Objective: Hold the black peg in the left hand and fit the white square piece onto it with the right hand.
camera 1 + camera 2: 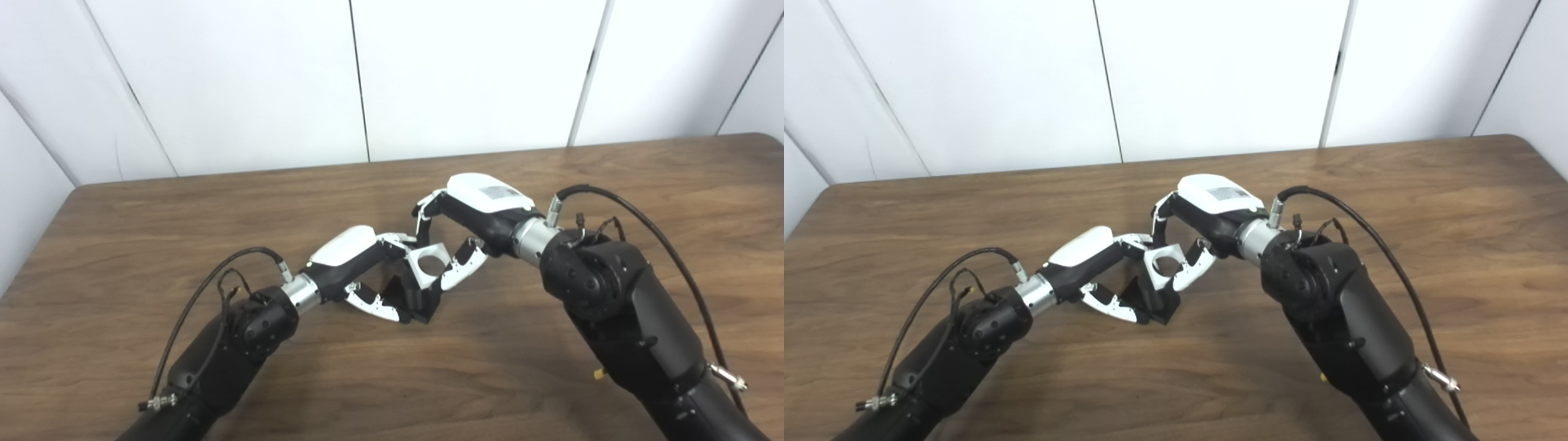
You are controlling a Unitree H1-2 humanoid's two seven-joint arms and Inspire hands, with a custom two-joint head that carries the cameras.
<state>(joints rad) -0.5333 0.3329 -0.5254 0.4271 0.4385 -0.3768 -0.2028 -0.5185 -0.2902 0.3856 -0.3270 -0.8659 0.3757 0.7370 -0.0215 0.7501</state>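
At the middle of the table my left hand (361, 269) is shut on the black peg (418, 303), whose dark base rests low near the tabletop. My right hand (468, 229) is shut on the white square piece (427, 264), pinched between fingers above and thumb below. The piece has a round hole facing the cameras and is held just above the black peg. The peg's upper end is hidden behind the white piece, which also shows in the right eye view (1165, 265).
The brown wooden table (153, 245) spreads wide on both sides of the hands, with its far edge against a white panelled wall (465, 73). Black cables loop off both wrists.
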